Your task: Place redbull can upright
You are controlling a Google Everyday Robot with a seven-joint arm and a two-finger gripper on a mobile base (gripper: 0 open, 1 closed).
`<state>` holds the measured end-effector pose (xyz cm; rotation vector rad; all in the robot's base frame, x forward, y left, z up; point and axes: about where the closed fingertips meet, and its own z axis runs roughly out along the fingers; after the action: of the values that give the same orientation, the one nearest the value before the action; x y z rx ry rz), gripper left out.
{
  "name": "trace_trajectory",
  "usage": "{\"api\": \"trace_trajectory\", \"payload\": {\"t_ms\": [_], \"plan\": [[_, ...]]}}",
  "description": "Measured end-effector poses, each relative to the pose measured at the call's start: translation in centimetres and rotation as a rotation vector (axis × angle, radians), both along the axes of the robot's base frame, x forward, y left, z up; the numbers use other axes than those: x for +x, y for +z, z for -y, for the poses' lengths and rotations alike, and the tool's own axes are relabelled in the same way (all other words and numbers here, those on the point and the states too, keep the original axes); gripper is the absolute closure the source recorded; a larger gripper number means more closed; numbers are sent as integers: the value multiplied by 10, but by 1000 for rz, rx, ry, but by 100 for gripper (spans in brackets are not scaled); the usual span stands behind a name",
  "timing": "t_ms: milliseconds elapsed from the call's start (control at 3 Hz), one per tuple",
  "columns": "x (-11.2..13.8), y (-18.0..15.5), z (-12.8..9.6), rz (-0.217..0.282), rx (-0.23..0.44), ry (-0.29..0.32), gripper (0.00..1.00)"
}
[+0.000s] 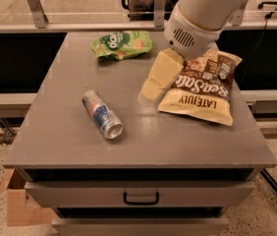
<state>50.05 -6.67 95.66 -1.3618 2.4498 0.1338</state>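
Note:
The redbull can (102, 114) lies on its side on the grey tabletop (69, 141), left of centre, its shiny silver end pointing toward the front right. My gripper (151, 89) hangs from the white arm (202, 14) above the middle of the table. It is to the right of the can and a little farther back, well apart from it. Its cream-coloured fingers (160, 73) point down and to the left, just left of the brown chip bag.
A brown and yellow chip bag (202, 90) lies right of centre. A green chip bag (121, 44) lies at the back. The table has a drawer with a handle (141, 198) in front. A cardboard box (20, 205) stands on the floor at the lower left.

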Motion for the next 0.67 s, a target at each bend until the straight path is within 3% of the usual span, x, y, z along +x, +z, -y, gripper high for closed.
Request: {"api": "trace_trajectory", "payload": {"t_ms": [333, 667], "plan": [[-4, 1, 2, -10, 18, -35, 0], [-4, -6, 0, -25, 5, -30, 0]]}}
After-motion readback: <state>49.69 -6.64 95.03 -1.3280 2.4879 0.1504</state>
